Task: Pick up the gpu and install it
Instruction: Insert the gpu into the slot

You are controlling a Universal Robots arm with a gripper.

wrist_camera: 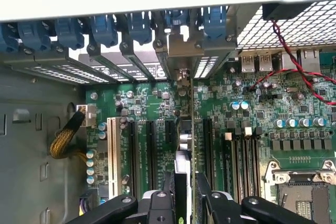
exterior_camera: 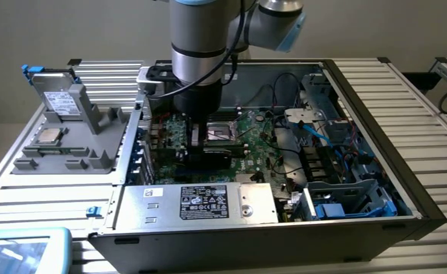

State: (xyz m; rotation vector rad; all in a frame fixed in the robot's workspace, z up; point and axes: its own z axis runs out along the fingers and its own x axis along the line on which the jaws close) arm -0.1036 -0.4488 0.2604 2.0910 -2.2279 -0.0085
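Black open computer case (exterior_camera: 375,188) across the exterior frame's centre, green motherboard (exterior_camera: 265,142) inside. Gripper (wrist_camera: 185,192) at the wrist frame's lower centre, clamped narrow on the gpu (wrist_camera: 182,169), held edge-on over the expansion slots (wrist_camera: 149,153), bracket toward the rear openings.

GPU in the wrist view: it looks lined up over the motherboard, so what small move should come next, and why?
Probably a short, straight push down. The claw is shut on the gpu, which stands on edge along an expansion slot on the motherboard, its bracket end at the rear slot opening. Whether the card is fully seated cannot be told, so press gently before letting go.
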